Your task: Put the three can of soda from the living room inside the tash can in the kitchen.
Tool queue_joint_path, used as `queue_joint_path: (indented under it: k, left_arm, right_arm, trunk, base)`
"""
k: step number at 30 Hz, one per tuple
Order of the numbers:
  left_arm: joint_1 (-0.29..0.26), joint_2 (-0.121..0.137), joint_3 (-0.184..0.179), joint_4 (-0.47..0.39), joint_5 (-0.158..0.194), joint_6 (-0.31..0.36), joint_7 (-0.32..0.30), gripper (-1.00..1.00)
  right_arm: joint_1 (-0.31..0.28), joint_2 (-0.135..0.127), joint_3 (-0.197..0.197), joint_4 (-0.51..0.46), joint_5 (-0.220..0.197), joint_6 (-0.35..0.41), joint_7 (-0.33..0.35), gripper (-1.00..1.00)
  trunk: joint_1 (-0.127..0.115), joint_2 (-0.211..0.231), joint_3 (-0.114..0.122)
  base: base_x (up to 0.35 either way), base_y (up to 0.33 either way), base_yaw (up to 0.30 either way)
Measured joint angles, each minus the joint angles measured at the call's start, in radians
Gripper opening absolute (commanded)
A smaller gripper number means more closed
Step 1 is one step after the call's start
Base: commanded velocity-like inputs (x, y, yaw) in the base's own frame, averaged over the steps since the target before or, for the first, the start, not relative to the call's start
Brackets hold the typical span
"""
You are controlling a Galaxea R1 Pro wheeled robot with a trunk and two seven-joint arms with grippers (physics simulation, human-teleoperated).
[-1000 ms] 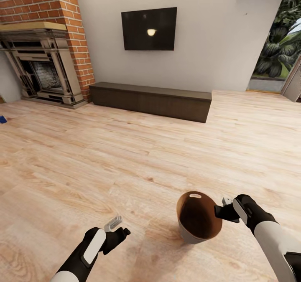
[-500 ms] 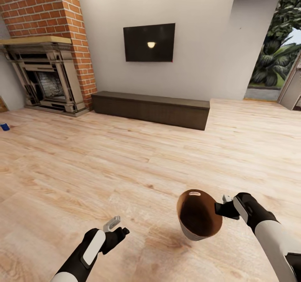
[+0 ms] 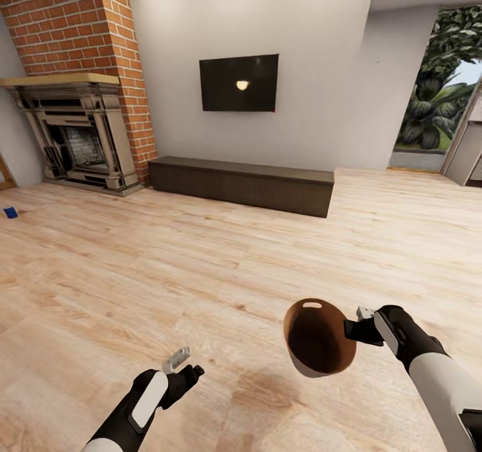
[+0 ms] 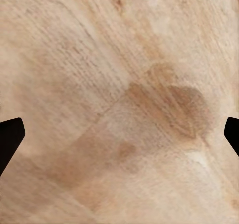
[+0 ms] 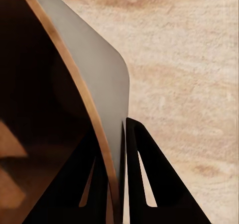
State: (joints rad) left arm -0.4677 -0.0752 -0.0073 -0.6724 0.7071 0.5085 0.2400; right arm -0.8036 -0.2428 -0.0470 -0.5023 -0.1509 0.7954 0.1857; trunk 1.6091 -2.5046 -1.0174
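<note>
In the head view my right gripper (image 3: 349, 331) is shut on the rim of the tash can (image 3: 318, 338), held tilted above the floor with its brown inside and oval handle slot facing me. The right wrist view shows both dark fingers (image 5: 144, 184) pinching the bin's grey wall (image 5: 97, 79). A blue can of soda (image 3: 10, 212) stands on the floor at the far left, near the fireplace. My left gripper (image 3: 186, 365) hangs open and empty low over the floorboards; its fingertips (image 4: 10, 134) sit wide apart. The orange and reddish cans are out of view.
This is the living room: brick chimney and ornate fireplace (image 3: 73, 130) at back left, black TV (image 3: 239, 82) on the wall, long low dark cabinet (image 3: 241, 184) beneath it. A glass door opening with green plants (image 3: 435, 104) is at the right. Light wood floor (image 3: 201, 264) stretches between.
The whole picture has slid downward, so the camera moved; more wall and ceiling show. Both arms keep their pose, and the bin stays in the right gripper.
</note>
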Motion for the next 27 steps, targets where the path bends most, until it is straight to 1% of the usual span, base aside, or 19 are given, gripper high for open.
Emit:
queue_joint_path:
  k: [3,6,9,11,18,21,22,24,25,26,27]
  left_arm:
    - [0.003,0.000,-0.004,0.001,-0.003,-0.003,-0.002,1.00]
    - [0.012,0.000,-0.008,0.002,-0.007,-0.018,0.002,1.00]
    - [0.015,0.000,-0.008,0.002,-0.007,-0.024,0.006,1.00]
    - [0.016,0.000,-0.008,0.002,-0.007,-0.025,0.007,1.00]
    - [0.018,0.000,-0.009,0.002,-0.008,-0.028,0.009,1.00]
    - [0.018,0.001,-0.004,0.002,-0.006,-0.028,0.008,1.00]
    - [0.019,0.001,-0.003,0.002,-0.006,-0.028,0.009,1.00]
    - [0.027,0.010,0.002,-0.003,-0.002,-0.029,0.007,1.00]
    - [0.036,0.021,0.007,-0.008,0.001,-0.029,0.006,1.00]
    - [0.041,0.027,0.012,-0.011,0.003,-0.029,0.005,1.00]
    - [0.051,0.035,0.033,-0.020,0.005,-0.029,0.003,1.00]
  right_arm:
    - [0.000,0.000,-0.002,-0.020,-0.010,0.005,0.000,-1.00]
    - [0.000,0.000,-0.002,-0.032,-0.017,0.009,0.000,-1.00]
    - [0.000,0.001,-0.001,-0.034,-0.004,0.009,0.000,-1.00]
    - [0.000,0.001,-0.001,-0.034,-0.004,0.009,0.000,-1.00]
    - [0.000,0.000,0.000,-0.036,-0.005,0.010,0.000,-1.00]
    - [0.000,0.000,0.001,-0.035,0.008,0.009,-0.001,-1.00]
    - [0.000,0.000,0.001,-0.036,0.005,0.009,-0.001,-1.00]
    - [0.000,0.000,0.001,-0.037,-0.006,0.010,0.000,-1.00]
    - [0.000,-0.001,0.001,-0.037,-0.009,0.011,0.000,-1.00]
    - [0.000,-0.001,0.001,-0.037,-0.007,0.011,0.000,-1.00]
    - [0.000,-0.002,0.002,-0.042,-0.002,0.011,0.000,-1.00]
  trunk:
    - [0.000,0.000,0.000]
    - [0.000,0.000,0.000]
    - [0.000,0.000,0.000]
    - [0.000,0.000,0.000]
    - [0.000,0.000,0.000]
    - [0.000,0.000,0.000]
    - [0.000,0.000,0.000]
    - [0.000,0.000,0.000]
    - [0.000,0.000,0.000]
    - [0.000,0.000,0.000]
    - [0.000,0.000,0.000]
  base:
    - [0.014,-0.003,0.000]
    - [-0.030,-0.135,0.000]
    - [-0.056,-0.228,0.002]
    - [-0.035,-0.275,0.063]
    - [-0.009,-0.307,0.214]
    - [-0.001,-0.132,0.288]
    - [0.000,-0.048,0.292]
    - [0.000,-0.032,0.293]
    - [0.000,-0.020,0.294]
    - [0.000,-0.013,0.294]
    - [0.000,-0.010,0.294]
